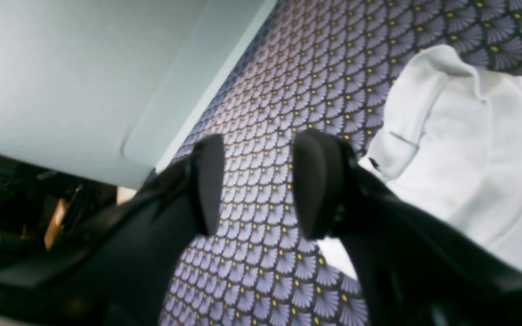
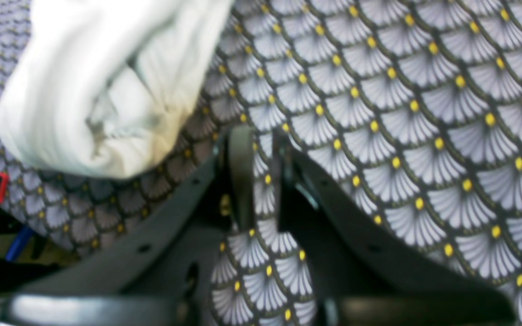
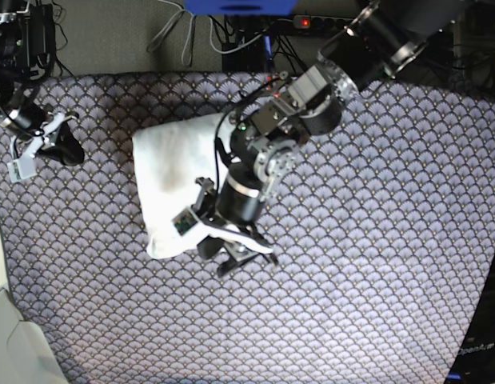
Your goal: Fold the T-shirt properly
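The white T-shirt [image 3: 171, 172] lies in a folded, wrinkly rectangle left of the table's middle. My left gripper [image 3: 231, 260] hovers at its lower right corner, jaws open and empty. The left wrist view shows that gripper [image 1: 258, 185] over bare patterned cloth, with the T-shirt [image 1: 469, 149] just beside its right finger. My right gripper [image 3: 41, 142] is far off at the table's left edge, away from the shirt. Seen from the right wrist, this gripper [image 2: 263, 176] has its fingers only a narrow slit apart with nothing between them, and the T-shirt [image 2: 98, 90] bulges at the upper left.
A fan-patterned tablecloth [image 3: 375, 264] covers the whole table. A pale panel [image 1: 61, 68] stands past the table's edge and shows as a pale corner [image 3: 7, 336] at lower left. Cables and a power strip [image 3: 311, 22] run behind the table's far edge.
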